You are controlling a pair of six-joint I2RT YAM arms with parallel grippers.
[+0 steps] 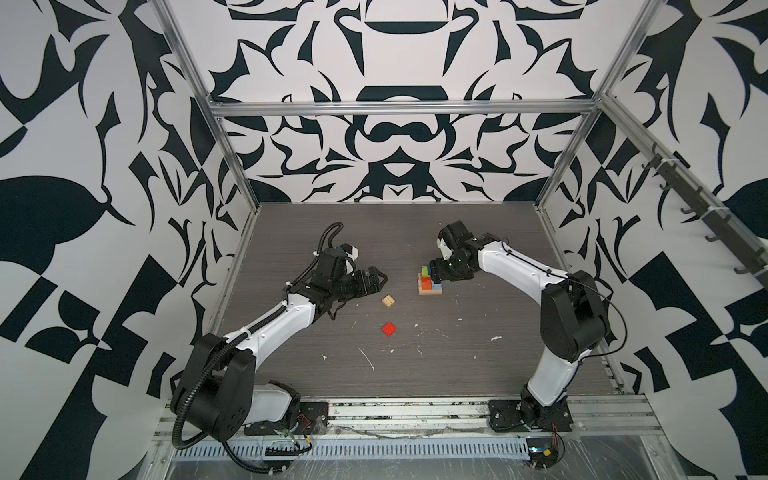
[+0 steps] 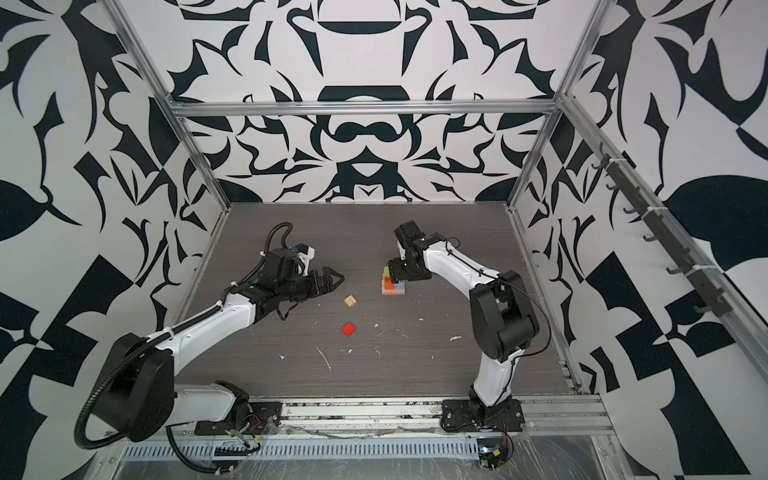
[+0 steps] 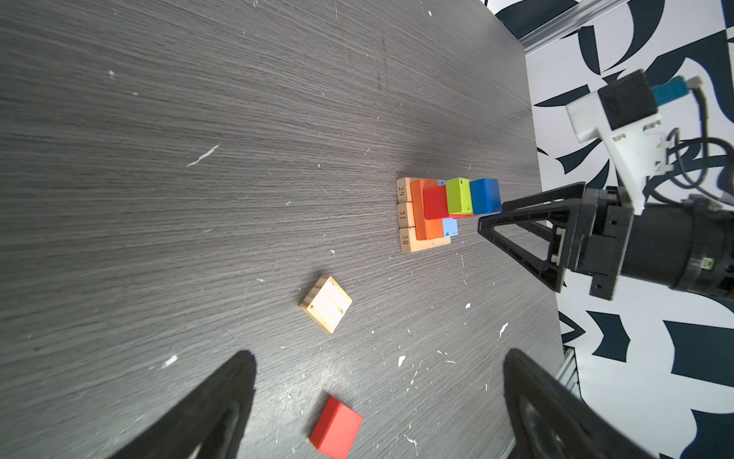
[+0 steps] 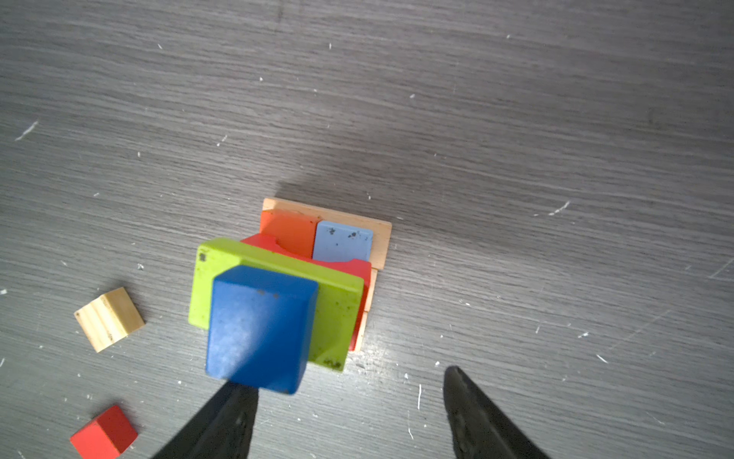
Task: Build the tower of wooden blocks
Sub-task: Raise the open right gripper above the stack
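In both top views the tower (image 1: 427, 282) stands mid-table, right of centre. The right gripper (image 1: 435, 272) is at its top; the left gripper (image 1: 381, 280) is off to its left, spread wide and empty. A tan block (image 1: 388, 301) and a red block (image 1: 389, 328) lie loose.

Left wrist — a blue block (image 3: 484, 196) tops the green block (image 3: 458, 194).

Right wrist — the right jaws are apart with nothing between them, and the blue block is just beside one finger.

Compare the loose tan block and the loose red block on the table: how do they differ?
The tan block is bare wood with visible stripes; the red block is painted flat red. The tan block lies nearer the wood block tower; the red block lies farther, toward the arm bases. Both are small and lie loose on the table.
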